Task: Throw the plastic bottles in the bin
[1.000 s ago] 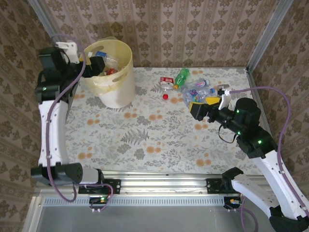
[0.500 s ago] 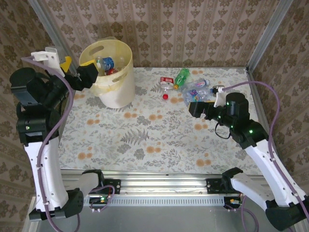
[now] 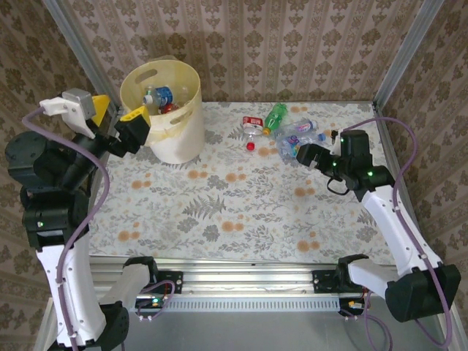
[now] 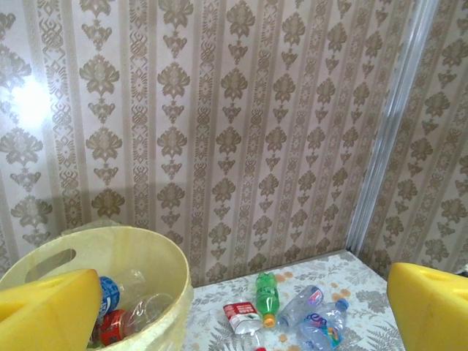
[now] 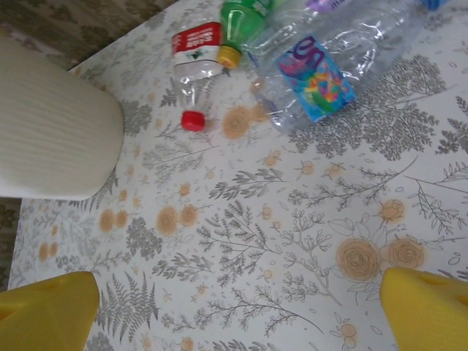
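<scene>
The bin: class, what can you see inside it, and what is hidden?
Inside the bin lie a blue-labelled bottle, a red-labelled bottle and a clear bottle. Its wall and these bottles cover whatever lies deeper.

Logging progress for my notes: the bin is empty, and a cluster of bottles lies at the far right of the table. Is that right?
No, the bin is not empty: the left wrist view shows a blue-labelled bottle and a red-labelled bottle inside it. The cluster of bottles does lie at the far right of the table.
</scene>
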You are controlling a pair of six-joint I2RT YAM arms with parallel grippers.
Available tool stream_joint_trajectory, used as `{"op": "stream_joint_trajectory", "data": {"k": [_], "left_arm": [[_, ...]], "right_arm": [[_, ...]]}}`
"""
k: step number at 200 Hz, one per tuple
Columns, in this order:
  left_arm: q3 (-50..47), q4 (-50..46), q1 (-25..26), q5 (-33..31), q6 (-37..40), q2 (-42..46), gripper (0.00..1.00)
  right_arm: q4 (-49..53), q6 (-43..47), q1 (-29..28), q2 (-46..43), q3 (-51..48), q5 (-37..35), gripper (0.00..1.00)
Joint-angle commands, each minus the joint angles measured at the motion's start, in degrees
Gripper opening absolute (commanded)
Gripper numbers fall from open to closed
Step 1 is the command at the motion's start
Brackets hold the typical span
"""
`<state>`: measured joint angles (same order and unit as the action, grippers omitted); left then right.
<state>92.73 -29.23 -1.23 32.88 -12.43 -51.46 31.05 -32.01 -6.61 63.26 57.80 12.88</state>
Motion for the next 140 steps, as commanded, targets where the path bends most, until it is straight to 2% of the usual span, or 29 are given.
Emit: {"op": "stream_joint_trajectory", "data": {"k": [1,83,140], "left_arm": [[-1.0,0.9,0.0,1.7,-0.4,0.6,1.0],[-3.2,-0.9,0.0,2.6,0.2,4.2,1.0],[-3.5,-3.4,0.0,1.9,1.2,6.0,1.0]], "right_arm": [[-0.7,-3.0,1.2,2.7,0.1,0.9,1.0],[-11.7,-9.4,3.5,16.1,0.2,2.7,1.0],[-15.9,-13.2,4.5,29.6,4.3,3.2,1.0]]}}
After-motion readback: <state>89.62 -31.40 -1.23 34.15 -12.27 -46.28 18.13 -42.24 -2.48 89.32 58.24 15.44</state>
